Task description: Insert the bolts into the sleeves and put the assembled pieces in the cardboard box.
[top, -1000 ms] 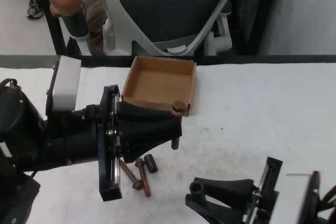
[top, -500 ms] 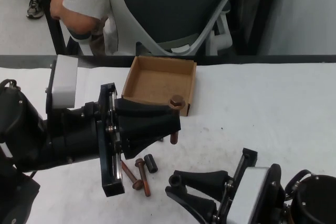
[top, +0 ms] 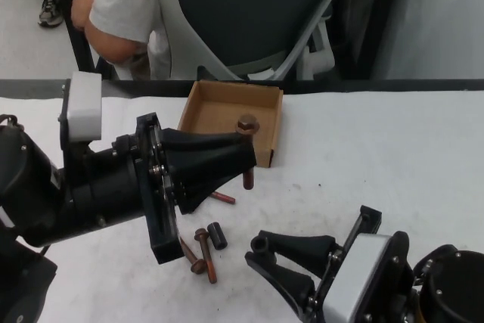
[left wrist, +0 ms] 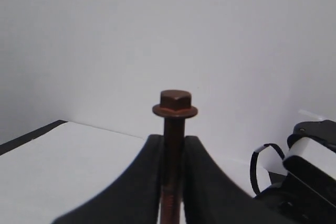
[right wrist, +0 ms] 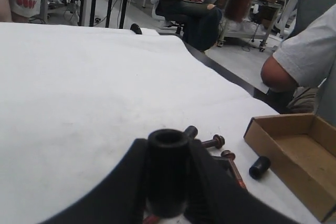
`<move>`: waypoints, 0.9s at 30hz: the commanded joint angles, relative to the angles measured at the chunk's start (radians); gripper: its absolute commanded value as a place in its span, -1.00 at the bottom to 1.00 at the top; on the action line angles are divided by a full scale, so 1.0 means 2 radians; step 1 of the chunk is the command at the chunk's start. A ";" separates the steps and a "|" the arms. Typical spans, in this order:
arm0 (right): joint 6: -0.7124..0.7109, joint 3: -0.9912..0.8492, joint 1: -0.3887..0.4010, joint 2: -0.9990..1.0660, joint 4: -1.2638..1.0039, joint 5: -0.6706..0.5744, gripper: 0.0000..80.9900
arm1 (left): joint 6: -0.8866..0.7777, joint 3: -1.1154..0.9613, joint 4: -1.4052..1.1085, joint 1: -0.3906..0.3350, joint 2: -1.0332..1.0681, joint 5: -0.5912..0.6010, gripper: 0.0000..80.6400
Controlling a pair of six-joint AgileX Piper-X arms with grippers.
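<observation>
A rusty hex-head bolt stands upright in my left gripper, which is shut on its shaft just in front of the cardboard box. In the left wrist view the bolt rises head-up from between the black fingers. My right gripper, low at the near edge, is shut on a black sleeve. That sleeve stands with its open bore upward between the right gripper's fingers. The sleeve sits below and slightly right of the bolt's tip, apart from it.
Loose on the white bench lie two rusty bolts, a third bolt and a black sleeve. The right wrist view shows the box, a loose sleeve and bolts. A chair and a person are beyond the far edge.
My left gripper has lifted the bolt up and a little towards the box. The right arm has swung in from the right, bringing the sleeve leftward, closer under the bolt.
</observation>
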 commanded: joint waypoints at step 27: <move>-0.004 -0.039 -0.001 0.000 -0.050 0.037 -0.99 | -0.008 -0.003 -0.048 -0.002 -0.005 0.019 -0.98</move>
